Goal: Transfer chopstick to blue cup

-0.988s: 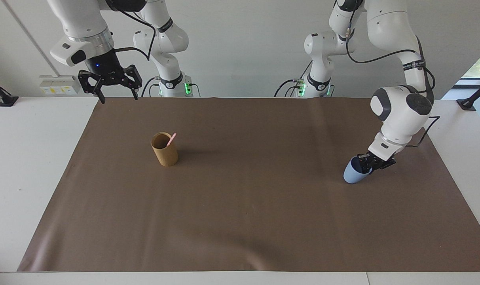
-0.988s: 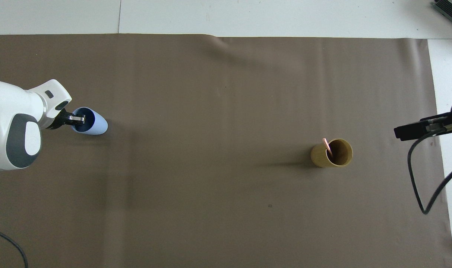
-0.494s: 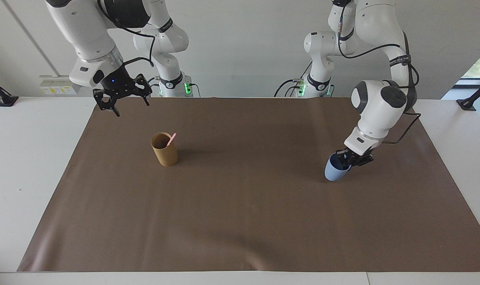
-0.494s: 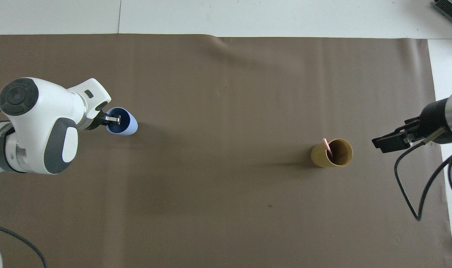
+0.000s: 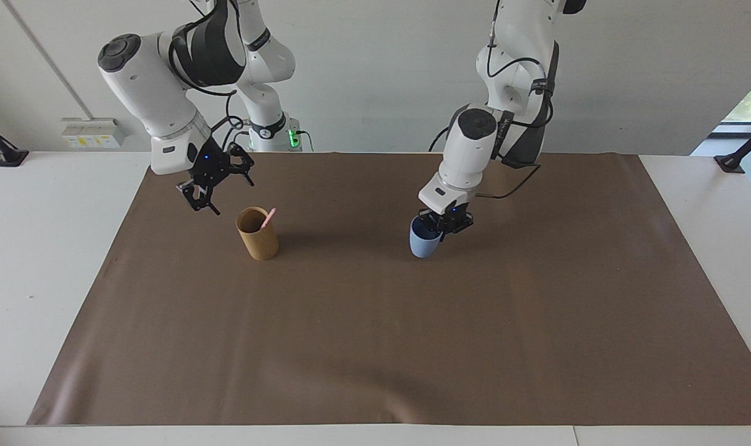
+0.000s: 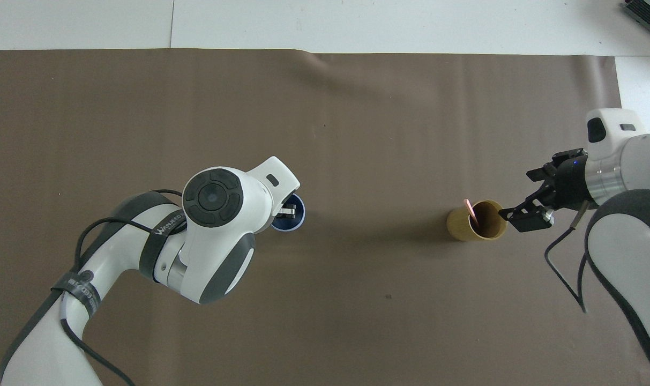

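Cups: two, one blue cup (image 5: 422, 242) and one tan cup (image 5: 257, 233), the tan one standing on the brown mat (image 5: 375, 347), the blue one held by the left gripper.
Chopsticks: one chopstick (image 5: 268, 218), standing slanted inside the tan cup, its top poking above the rim.
Grippers: two, the left gripper (image 5: 444, 221) and the right gripper (image 5: 217, 188).
Left gripper state: fingers pressed together on the rim of the blue cup, one finger inside the cup as the overhead view (image 6: 287, 210) shows it.
Left gripper place: directly on top of the blue cup, which hangs below it near the middle of the mat; whether the cup's base touches the mat is hard to say from here.
Right gripper state: fingers spread wide, holding nothing.
Right gripper place: up in the air, just beside the tan cup on the right arm's end; the chopstick sits below it and a little toward the table's middle.
Blue cup: light blue, matte, tapered, wider at the rim, no handle, dark inside (image 6: 288, 213).
Tan cup: taller, straight cylinder, tan-brown, dull surface, open top (image 6: 477, 220).
Chopstick shape: thin, short, pale pink, straight (image 6: 470, 210).
Mat: flat brown sheet with faint ripples along its edges, lying on a white table (image 5: 34, 248).
Spacing: the two cups stand well apart, the blue one under the left gripper, the tan one close to the right gripper.
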Motion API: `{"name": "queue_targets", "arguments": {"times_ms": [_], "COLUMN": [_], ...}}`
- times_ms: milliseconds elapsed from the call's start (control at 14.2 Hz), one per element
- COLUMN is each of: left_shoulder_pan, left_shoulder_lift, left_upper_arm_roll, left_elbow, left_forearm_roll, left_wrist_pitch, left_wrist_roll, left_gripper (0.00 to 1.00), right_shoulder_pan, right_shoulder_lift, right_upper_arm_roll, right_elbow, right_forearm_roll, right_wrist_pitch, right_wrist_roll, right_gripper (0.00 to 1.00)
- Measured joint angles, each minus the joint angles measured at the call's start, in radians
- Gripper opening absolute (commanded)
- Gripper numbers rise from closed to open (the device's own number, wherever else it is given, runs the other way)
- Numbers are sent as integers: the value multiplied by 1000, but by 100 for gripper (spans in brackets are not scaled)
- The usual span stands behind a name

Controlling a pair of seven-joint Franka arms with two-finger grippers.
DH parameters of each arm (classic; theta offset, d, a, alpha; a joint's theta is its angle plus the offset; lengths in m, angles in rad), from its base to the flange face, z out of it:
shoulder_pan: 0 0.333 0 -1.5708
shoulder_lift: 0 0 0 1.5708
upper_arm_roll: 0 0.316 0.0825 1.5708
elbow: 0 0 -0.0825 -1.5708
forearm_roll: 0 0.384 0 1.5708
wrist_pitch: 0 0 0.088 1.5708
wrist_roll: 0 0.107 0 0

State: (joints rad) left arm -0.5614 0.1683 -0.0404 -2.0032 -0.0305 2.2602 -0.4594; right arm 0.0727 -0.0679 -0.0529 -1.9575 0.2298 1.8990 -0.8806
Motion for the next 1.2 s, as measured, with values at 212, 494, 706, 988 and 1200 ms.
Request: {"name": "queue_targets", "arguments": {"times_ms": [212, 494, 706, 988, 1200], "left_shoulder_pan": [-67, -143, -160, -160, -154], "left_shoulder_lift": [15, 24, 24, 24, 11], "left_upper_arm_roll": [0, -2, -2, 5, 19], "left_elbow": [-4, 1, 1, 12, 46], "left_forearm_roll": [0, -18, -65, -78, -78], "left_wrist_pitch": [0, 12, 25, 34, 25], "left_wrist_roll": [-39, -78, -81, -80, -79], "left_gripper": [0, 0, 90, 100, 100], "right_shoulder_pan": [16, 47, 59, 74, 83], "right_shoulder_lift": [0, 3, 3, 3, 4], "right_upper_arm_roll": [3, 4, 4, 3, 3], "right_elbow": [-61, -148, -176, -197, -200], "right_forearm_roll": [28, 80, 80, 81, 81], "right_wrist_pitch": [75, 217, 246, 285, 301], "right_wrist_roll": [-34, -72, -73, -73, -73], "right_gripper": [100, 100, 77, 56, 40]}}
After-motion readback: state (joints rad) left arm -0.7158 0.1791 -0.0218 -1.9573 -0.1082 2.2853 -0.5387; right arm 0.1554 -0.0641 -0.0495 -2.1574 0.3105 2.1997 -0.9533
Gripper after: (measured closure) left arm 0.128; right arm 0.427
